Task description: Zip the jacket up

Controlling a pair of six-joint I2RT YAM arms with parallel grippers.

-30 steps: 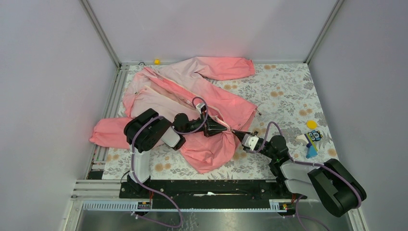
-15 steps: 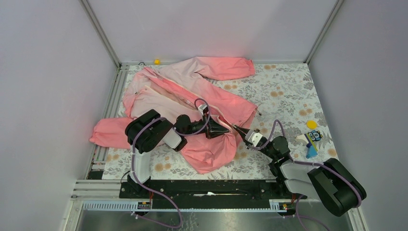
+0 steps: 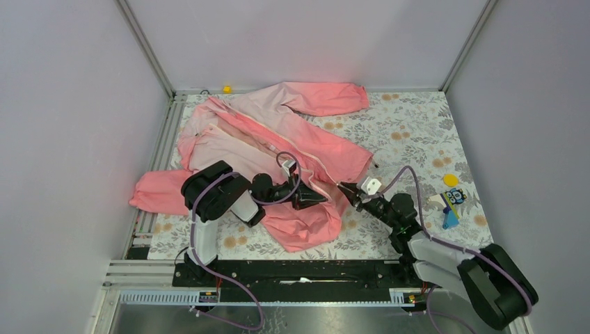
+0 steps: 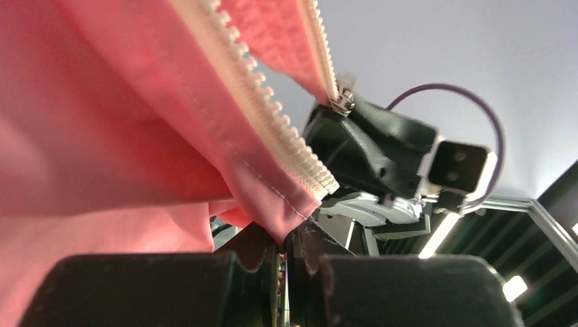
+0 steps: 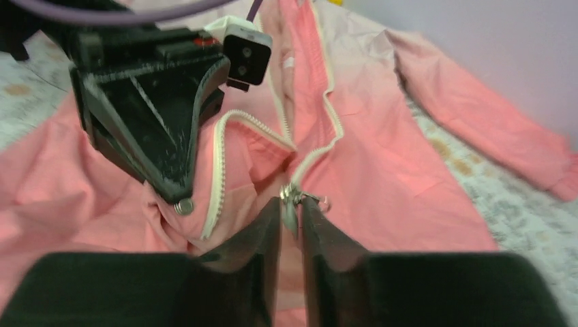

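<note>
The jacket [image 3: 278, 139] lies spread on the tabletop [image 3: 417, 125], mostly on the left and centre part, w/ one sleeve hanging toward the left edge and the other reaching to the far side. The front is open: from the top view the two pale edges run apart from the collar down to the hem. The left tool [image 3: 321, 196] is low over the hem near the middle. Its wrist view shows the tool closed tight on the bottom corner of one front edge, just under the last teeth of the zipper [image 4: 272, 129]. So that side is held, lifted a bit. To the right of it, very near, is the right tool [image 3: 348, 189], which faces the left one. In its wrist view the fingers stand nearly together w/ only a narrow gap, and the small metal pull [image 5: 292, 197] of the other edge sits at that gap. I cannot tell if it is really clamped or only touching. Further right, well apart, some small colourful items [image 3: 452, 202] lie on the tabletop, not involved. Progress, in my judgement: early stage. Both ends are brought close, but the two rows are not joined and no part is zipped. Left to do: put the free end into the slider, then draw the pull up to the collar.
</note>
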